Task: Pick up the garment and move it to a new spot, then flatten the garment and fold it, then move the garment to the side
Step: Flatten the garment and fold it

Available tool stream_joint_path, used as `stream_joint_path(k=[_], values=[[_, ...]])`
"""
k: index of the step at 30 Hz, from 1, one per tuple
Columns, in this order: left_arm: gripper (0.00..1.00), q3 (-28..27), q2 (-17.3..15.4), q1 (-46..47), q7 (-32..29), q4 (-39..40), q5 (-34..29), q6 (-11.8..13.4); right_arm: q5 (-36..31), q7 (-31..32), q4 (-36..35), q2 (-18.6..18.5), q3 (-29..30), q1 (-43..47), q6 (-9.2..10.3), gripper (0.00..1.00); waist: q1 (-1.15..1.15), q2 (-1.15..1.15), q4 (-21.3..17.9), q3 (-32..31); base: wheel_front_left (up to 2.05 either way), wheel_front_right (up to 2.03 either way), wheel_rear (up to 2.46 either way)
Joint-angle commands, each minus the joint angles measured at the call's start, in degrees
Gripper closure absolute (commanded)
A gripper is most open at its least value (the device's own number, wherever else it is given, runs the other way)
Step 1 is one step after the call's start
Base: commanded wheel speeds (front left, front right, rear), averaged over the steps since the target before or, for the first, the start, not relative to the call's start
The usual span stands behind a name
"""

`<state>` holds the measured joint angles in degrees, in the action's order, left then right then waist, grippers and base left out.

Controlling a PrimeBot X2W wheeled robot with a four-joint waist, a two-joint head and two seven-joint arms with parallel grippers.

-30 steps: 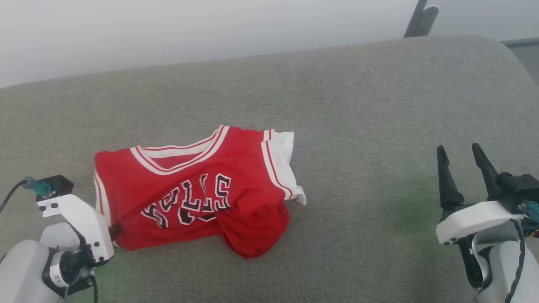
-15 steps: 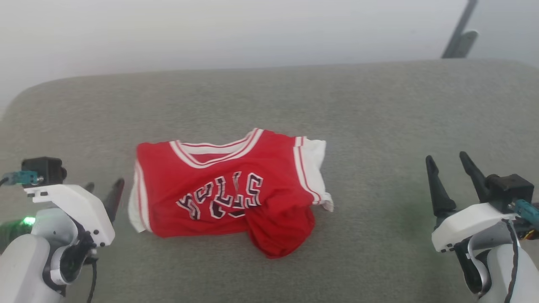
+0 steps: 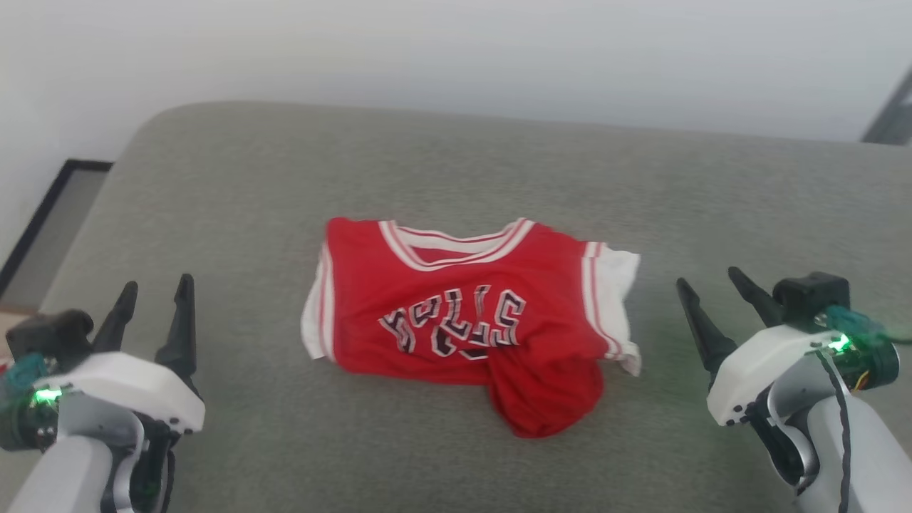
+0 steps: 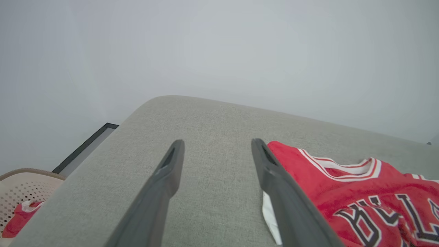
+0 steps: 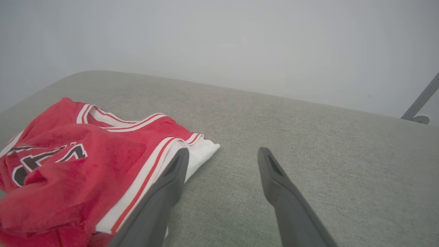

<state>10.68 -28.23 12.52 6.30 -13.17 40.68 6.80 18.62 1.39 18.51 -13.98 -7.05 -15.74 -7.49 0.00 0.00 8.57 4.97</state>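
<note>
The garment (image 3: 456,313), a red jersey with white sleeves, striped trim and black lettering, lies crumpled on the grey cushion (image 3: 456,164), its lower part bunched forward. My left gripper (image 3: 153,287) stands open at the lower left, apart from the jersey's left edge. At the lower right my right gripper (image 3: 709,278) is open, a short way off the white sleeve. In the left wrist view the garment (image 4: 360,192) lies right of the open left gripper (image 4: 216,144). In the right wrist view the garment (image 5: 85,161) lies left of the open right gripper (image 5: 223,151).
The cushion ends in a rounded far-left corner (image 3: 164,117) against a pale wall. A perforated beige basket (image 4: 24,187) holding a second red-and-white cloth (image 4: 20,218) stands beyond the cushion's left side. A grey metal leg (image 5: 420,103) rises at the far right.
My left gripper has let go of the jersey's left edge, opened and drawn back to the lower left. The head camera has turned left, shifting the whole picture right.
</note>
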Motion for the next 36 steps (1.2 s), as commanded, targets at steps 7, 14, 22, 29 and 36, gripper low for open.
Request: stream_joint_path(k=[7, 14, 22, 29, 36], values=[[0.0, 0.1, 2.1, -1.9, 6.1, -1.4, -1.7, -0.9, 2.1, 6.2, 1.8, -1.8, -1.9, -2.2, 0.0, 0.0, 0.0, 0.0, 5.5, 1.5, 0.0, 0.0, 0.0], [0.0, -1.7, 4.8, -2.5, 8.7, -2.1, -3.8, -1.6, 2.6, 12.8, 4.1, -2.9, -3.1, -3.5, 0.0, 0.0, 0.0, 0.0, 9.0, 2.7, 0.0, 0.0, 0.0], [0.0, -8.9, 10.6, -4.6, 8.9, 1.6, -9.9, -4.3, 1.8, 20.0, 7.6, -3.0, -2.8, -4.2, 0.0, 0.0, 0.0, 0.0, 11.6, 3.5, 0.0, 0.0, 0.0], [0.0, -15.3, 15.9, -6.5, 8.9, 2.1, -15.4, -8.6, 0.4, 23.1, 9.5, -2.9, -2.5, -4.8, 0.0, 1.0, 0.0, 0.0, 12.5, 3.8, 0.0, 0.0, 0.0], [0.0, -21.2, 20.1, -7.5, 8.9, 2.0, -19.4, -12.2, 0.7, 24.4, 7.6, -4.1, 0.0, -5.1, 0.03, 1.0, 0.0, 0.0, 11.5, 3.3, 0.0, 0.0, 0.0]])
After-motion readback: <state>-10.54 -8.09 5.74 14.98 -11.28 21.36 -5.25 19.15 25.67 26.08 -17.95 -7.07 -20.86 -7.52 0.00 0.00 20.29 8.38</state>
